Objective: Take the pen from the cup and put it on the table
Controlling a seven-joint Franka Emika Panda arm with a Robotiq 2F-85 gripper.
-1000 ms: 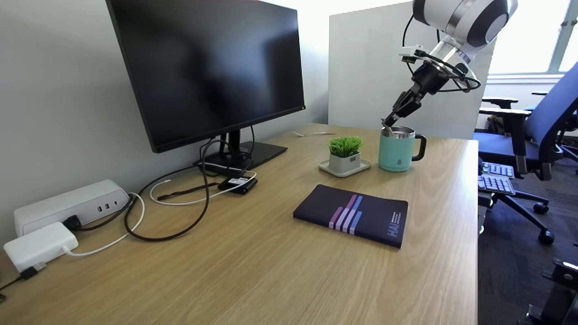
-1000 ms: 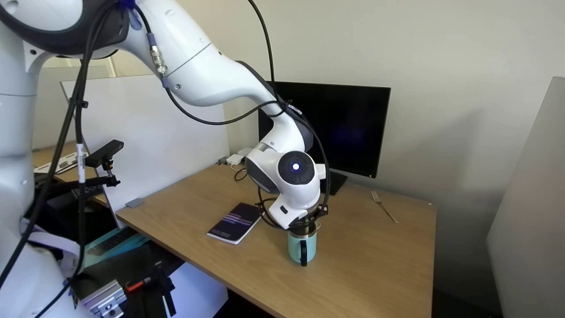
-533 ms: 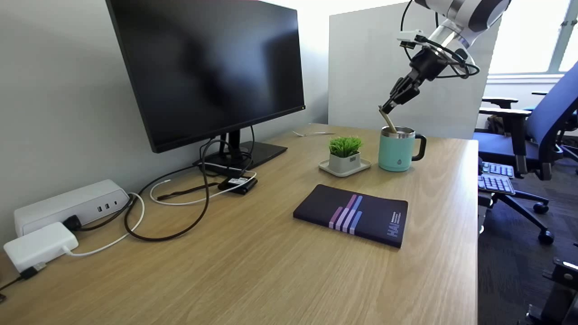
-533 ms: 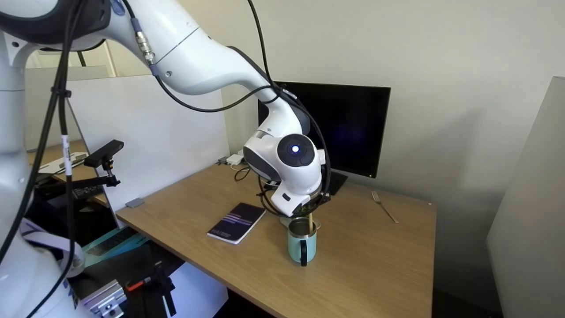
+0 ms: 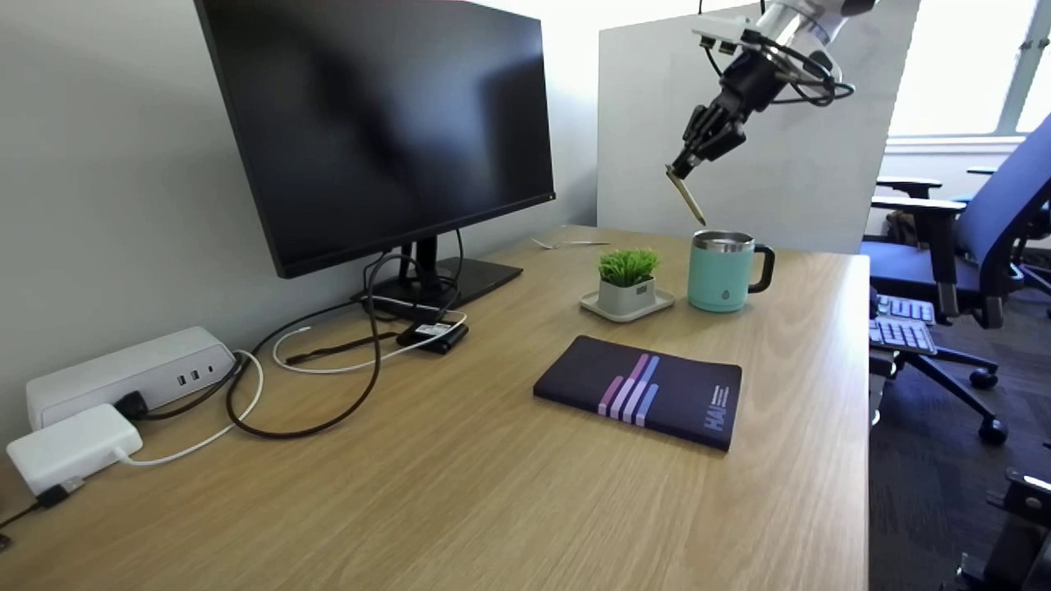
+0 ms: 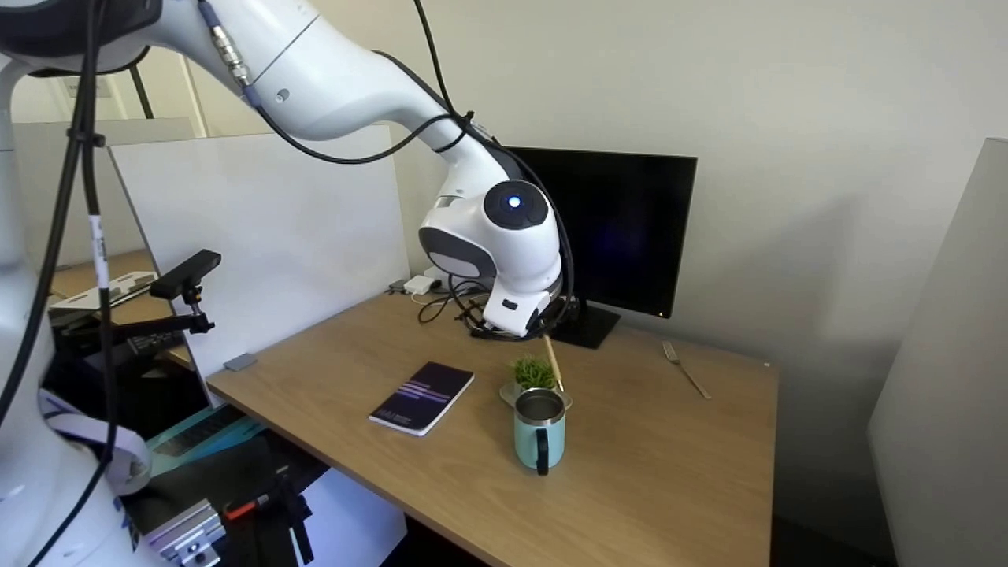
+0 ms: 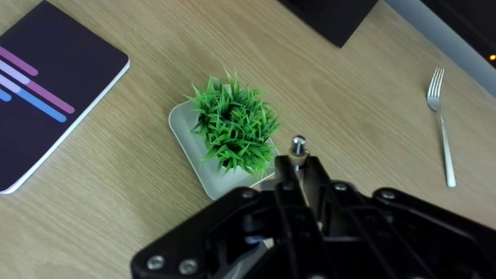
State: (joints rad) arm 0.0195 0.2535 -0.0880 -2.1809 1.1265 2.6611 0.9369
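- Farthest left on my exterior feed, a white power box (image 5: 127, 373) and a white adapter (image 5: 74, 447) sit close together on the desk (image 5: 460, 484).
- To their right, black and white cables (image 5: 376, 357) loop across the wood toward the large black monitor (image 5: 394, 131).
- Farther right, toward the far end, I can make out a fork (image 7: 434, 102) lying flat.
- Nearer, the plant (image 5: 627, 264) sits in its small white pot (image 5: 626, 297) on a pale tray (image 7: 211, 180); the dark notebook (image 5: 636, 390) lies nearer still, striped cover up.
- Next comes the pen (image 5: 688, 197): I have it up in the air, slanting down to the right, its lower end near the rim of the teal mug (image 5: 718, 275) but apart from it.
- My gripper (image 7: 297, 161) is pinching the pen near its upper end; in the wrist view a metallic end shows past the fingertips.
- The mug stands upright on the desk just right of the tray, its dark handle to the right.
- Past the desk's right edge, I see a blue office chair (image 5: 1006, 197).
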